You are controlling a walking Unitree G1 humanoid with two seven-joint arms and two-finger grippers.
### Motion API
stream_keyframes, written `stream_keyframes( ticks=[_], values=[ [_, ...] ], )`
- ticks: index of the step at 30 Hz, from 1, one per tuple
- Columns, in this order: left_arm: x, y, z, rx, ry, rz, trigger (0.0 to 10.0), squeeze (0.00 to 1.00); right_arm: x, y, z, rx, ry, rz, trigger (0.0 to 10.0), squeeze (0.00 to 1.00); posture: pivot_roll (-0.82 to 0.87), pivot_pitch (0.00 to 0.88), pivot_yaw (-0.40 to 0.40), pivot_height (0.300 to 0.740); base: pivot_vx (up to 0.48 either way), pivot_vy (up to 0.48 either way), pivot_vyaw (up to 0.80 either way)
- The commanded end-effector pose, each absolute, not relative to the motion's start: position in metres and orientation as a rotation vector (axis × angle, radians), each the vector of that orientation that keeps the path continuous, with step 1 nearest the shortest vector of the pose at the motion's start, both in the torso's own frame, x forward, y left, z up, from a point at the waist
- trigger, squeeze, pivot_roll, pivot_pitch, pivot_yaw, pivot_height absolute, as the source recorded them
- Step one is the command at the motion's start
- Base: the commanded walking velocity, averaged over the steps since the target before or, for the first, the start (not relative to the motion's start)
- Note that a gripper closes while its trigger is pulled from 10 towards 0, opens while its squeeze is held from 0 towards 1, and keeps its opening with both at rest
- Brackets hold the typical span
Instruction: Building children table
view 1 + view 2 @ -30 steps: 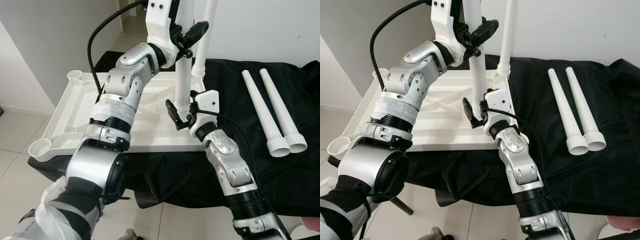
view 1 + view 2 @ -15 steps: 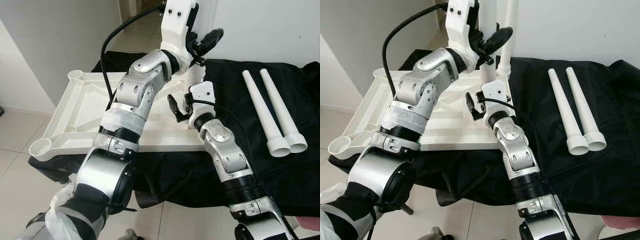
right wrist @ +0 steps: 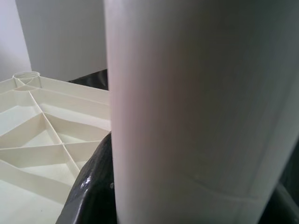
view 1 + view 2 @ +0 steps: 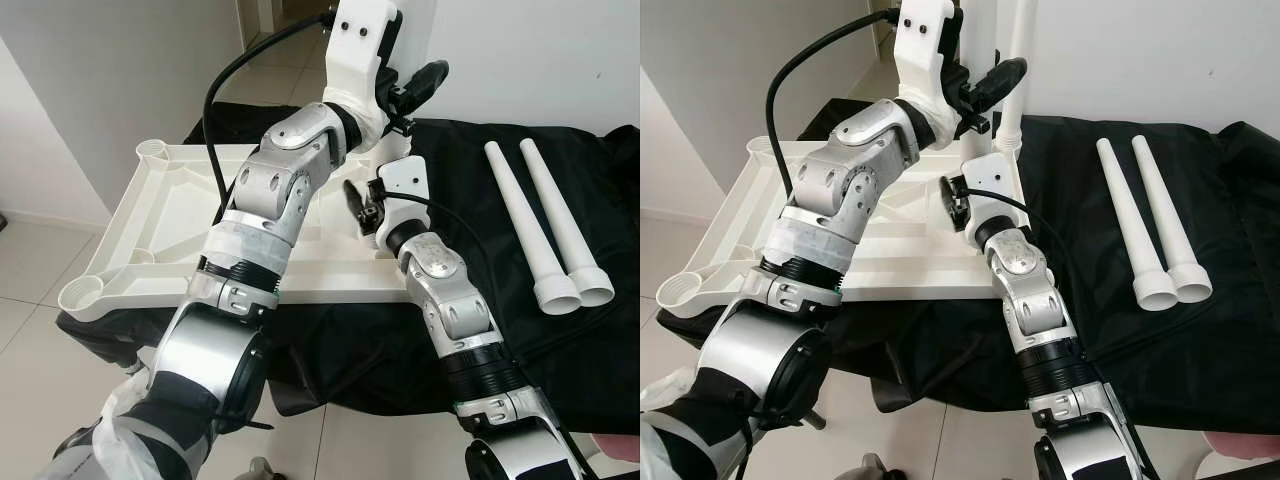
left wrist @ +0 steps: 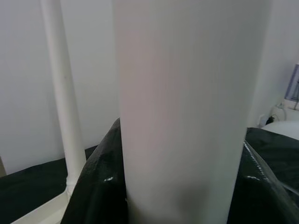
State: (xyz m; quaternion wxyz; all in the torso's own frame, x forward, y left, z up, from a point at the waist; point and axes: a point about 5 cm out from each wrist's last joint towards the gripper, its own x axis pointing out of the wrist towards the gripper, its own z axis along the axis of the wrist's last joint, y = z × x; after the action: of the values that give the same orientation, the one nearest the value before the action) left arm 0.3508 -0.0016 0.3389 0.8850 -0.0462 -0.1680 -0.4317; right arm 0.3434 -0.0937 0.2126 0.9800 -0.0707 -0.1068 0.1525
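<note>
– White wall (image 4: 1160, 60), pale floor tiles (image 4: 30, 280), black cloth (image 4: 1200, 350) over the work surface: is that the setting?

– Yes. On the cloth lies the upturned white table (image 4: 740, 210), ribbed underside up, with round sockets at its corners. One leg (image 4: 1015, 60) stands upright at the far right corner. Two spare legs (image 4: 1130, 220) lie side by side on the cloth, well to the right of the table.

– What has changed in the last second?

– Both arms have carried the held leg (image 4: 978, 30) to the right, toward the standing leg. The right gripper's jaws gaped half a second ago and have now drawn in.

– How do the jaws stand now?

– The left gripper (image 4: 990, 85), raised above the table, is clenched on the upper leg. The right gripper (image 4: 955, 200) sits lower, just above the table, clasping the same leg. Each wrist view shows the white tube pressed between black fingers.

– And the leg itself?

– Upright, near the standing one. Its lower end is hidden behind the right wrist.
</note>
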Motion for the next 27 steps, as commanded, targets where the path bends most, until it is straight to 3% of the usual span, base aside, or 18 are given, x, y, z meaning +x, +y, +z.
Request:
stream_keyframes(
  ticks=[1,7,8,9,10,11,12,19,21,27],
  values=[
    [0.348,-0.003,0.343,-0.090,-0.364,-0.882,10.0,0.00,0.345,-0.091,0.212,-0.134,-0.197,0.312,0.0,0.00,-0.06,0.004,0.025,0.740,0.000,0.000,0.00],
    [0.348,-0.003,0.344,-0.093,-0.366,-0.882,10.0,0.00,0.346,-0.093,0.210,-0.113,-0.179,0.286,0.0,0.00,-0.06,0.007,0.025,0.740,0.000,0.000,0.00],
    [0.348,-0.004,0.344,-0.106,-0.363,-0.889,10.0,0.04,0.346,-0.094,0.209,-0.107,-0.175,0.275,3.3,0.00,-0.06,0.007,0.025,0.740,0.000,0.000,0.00],
    [0.348,-0.004,0.344,-0.106,-0.363,-0.889,10.0,0.04,0.346,-0.094,0.209,-0.107,-0.175,0.275,3.3,0.00,-0.06,0.007,0.025,0.740,0.000,0.000,0.00],
    [0.347,-0.004,0.344,-0.127,-0.360,-0.899,10.0,1.00,0.347,-0.095,0.209,-0.102,-0.172,0.266,9.2,0.00,-0.06,0.008,0.025,0.740,0.000,0.000,0.00],
    [0.347,-0.004,0.344,-0.127,-0.360,-0.899,10.0,1.00,0.347,-0.095,0.209,-0.102,-0.172,0.266,9.2,0.00,-0.06,0.008,0.025,0.740,0.000,0.000,0.00],
    [0.346,-0.004,0.345,-0.144,-0.358,-0.907,10.0,1.00,0.347,-0.095,0.209,-0.095,-0.167,0.262,10.0,0.00,-0.06,0.007,0.026,0.740,0.000,0.000,0.00],
    [0.341,-0.004,0.346,-0.145,-0.371,-0.946,10.0,1.00,0.349,-0.098,0.209,-0.077,-0.154,0.236,10.0,0.00,-0.06,0.010,0.028,0.740,0.000,0.000,0.00],
    [0.340,-0.004,0.346,-0.126,-0.379,-0.955,10.0,0.00,0.350,-0.101,0.208,-0.070,-0.150,0.217,10.0,0.00,-0.06,0.011,0.028,0.740,0.000,0.000,0.00],
    [0.339,0.000,0.346,-0.111,-0.390,-0.958,10.0,0.00,0.351,-0.107,0.208,-0.058,-0.144,0.184,10.0,0.00,-0.05,0.019,0.032,0.740,0.000,0.000,0.00]
  ],
)
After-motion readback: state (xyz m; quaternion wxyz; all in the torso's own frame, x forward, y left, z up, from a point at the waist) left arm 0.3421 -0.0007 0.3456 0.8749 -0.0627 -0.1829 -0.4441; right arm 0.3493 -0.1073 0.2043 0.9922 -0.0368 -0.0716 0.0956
